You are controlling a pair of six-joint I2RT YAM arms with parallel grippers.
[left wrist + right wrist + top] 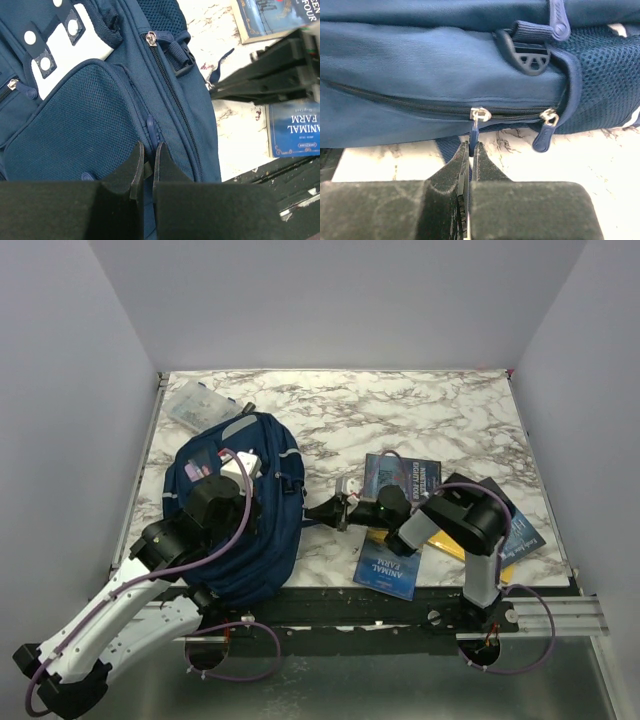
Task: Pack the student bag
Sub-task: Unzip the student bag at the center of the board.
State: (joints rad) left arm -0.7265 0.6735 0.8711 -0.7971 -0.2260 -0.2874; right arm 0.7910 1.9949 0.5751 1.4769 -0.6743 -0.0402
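The navy-blue student bag [250, 540] lies flat at the left of the marble table, its white patch [65, 45] facing up. My left gripper [228, 490] rests on top of the bag. In the left wrist view it [148, 148] is shut on a blue zipper pull [150, 127] beside the mesh pocket. My right gripper [312, 510] reaches to the bag's right side. In the right wrist view it [471, 146] is shut on a blue zipper pull [474, 134] hanging from a silver slider [480, 114] on a closed zipper.
A blue "Animal Farm" book [388, 565] lies near the front edge, with another blue book [400, 475] behind it and one [522, 530] at the right. A clear plastic box [200, 405] sits behind the bag. A second zipper pull [544, 139] hangs to the right.
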